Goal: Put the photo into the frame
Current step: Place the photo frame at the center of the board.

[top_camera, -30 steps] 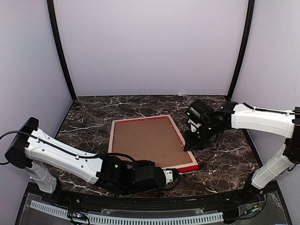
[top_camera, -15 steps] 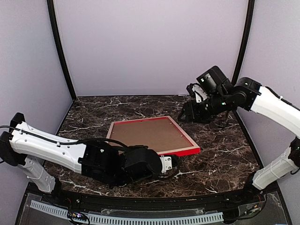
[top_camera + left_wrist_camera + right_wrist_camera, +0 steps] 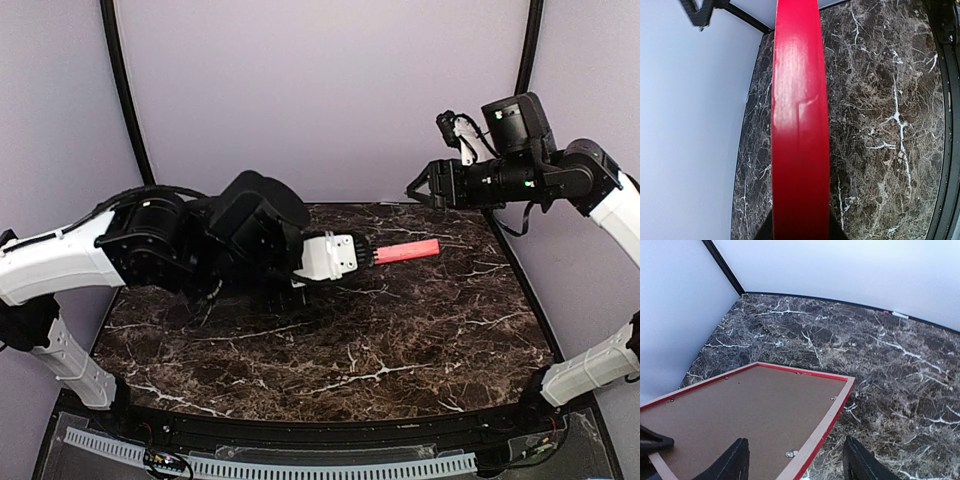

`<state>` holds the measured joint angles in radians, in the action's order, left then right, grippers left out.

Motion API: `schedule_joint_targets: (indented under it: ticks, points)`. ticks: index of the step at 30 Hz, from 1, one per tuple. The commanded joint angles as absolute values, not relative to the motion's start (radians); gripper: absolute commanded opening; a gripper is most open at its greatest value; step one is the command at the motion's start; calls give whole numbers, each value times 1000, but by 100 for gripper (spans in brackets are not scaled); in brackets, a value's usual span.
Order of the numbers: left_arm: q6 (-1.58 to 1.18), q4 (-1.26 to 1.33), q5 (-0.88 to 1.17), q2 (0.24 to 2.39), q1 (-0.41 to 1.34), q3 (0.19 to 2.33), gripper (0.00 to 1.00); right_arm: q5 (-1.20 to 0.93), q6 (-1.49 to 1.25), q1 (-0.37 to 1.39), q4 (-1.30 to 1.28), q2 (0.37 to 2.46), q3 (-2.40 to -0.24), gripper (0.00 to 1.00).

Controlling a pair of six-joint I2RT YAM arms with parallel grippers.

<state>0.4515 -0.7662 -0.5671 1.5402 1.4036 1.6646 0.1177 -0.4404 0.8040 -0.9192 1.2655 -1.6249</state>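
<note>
Frame [image 3: 408, 250] is held off the desk [image 3: 400, 340], clamped by one rail in the left gripper [image 3: 368, 256], which is clenched on it. From the top camera the frame shows almost edge-on, only a short red bar sticking out past the gripper toward the right; the rest is hidden behind the left arm.

The left wrist camera shows just that rail, a red strip running up the middle of its view from between the fingers, with the marbled desk far beneath.

Only the right wrist camera shows the frame's back. It faces up, with pale wood rails, a thin red edge, a brown backing board [image 3: 740, 410] filling the opening and small metal tabs [image 3: 790, 454] along the rail.

The right gripper [image 3: 418, 190] hangs high near the back wall, above and apart from the frame's far end. Its fingers [image 3: 735, 462] are spread wide and hold nothing.
</note>
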Motion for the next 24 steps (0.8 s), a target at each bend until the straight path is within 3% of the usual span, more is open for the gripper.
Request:
schedule_joint_targets:
  ticks: [1,15,24]
  points:
    - [437,-837,-446,1499,1322,1836,0,136,-324,799,-802,1206,-1588,67]
    - [283,-847,-289,1526,1036,2218,0,123,-308,799,-657,1180,-1464,75]
    - [48,-775,-251,1516,886,2291,0,144,-345,800,-664,1177,-1451,76]
